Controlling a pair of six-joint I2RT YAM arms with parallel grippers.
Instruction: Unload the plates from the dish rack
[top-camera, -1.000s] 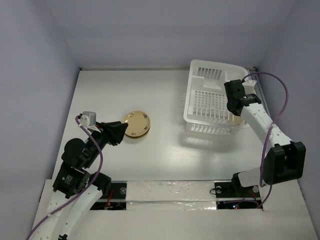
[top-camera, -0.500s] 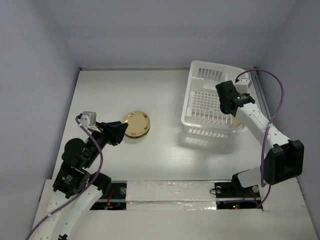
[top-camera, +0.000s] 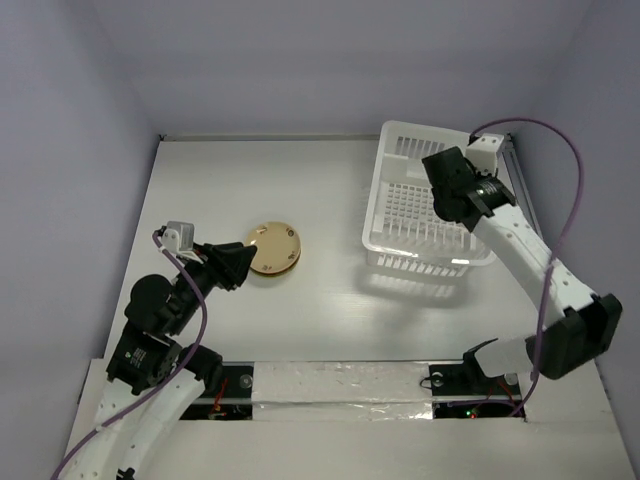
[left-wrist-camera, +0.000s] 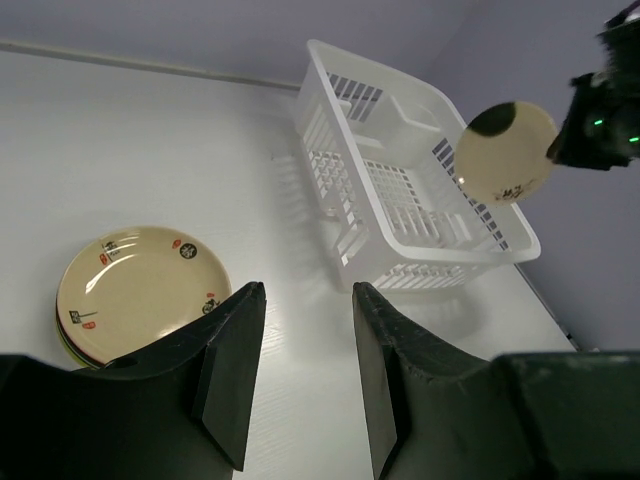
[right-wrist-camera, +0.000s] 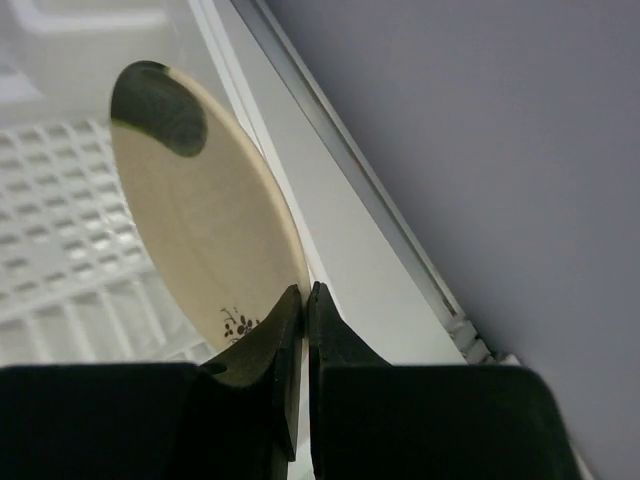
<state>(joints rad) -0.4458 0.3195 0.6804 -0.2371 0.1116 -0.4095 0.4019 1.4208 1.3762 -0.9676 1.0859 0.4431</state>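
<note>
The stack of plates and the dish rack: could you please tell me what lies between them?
Only bare table lies between the stack of plates and the dish rack, as the top external view shows.

A white table (top-camera: 330, 300) sits between lavender walls (top-camera: 60, 120), shiny tape (top-camera: 340, 380) along its near edge.

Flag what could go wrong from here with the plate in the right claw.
Right claw pinches the cream plate only at its rim: it could pivot or slip and drop onto the dish rack. Left claw sits open beside the plate stack, so setting it down there may crowd the arms.
</note>
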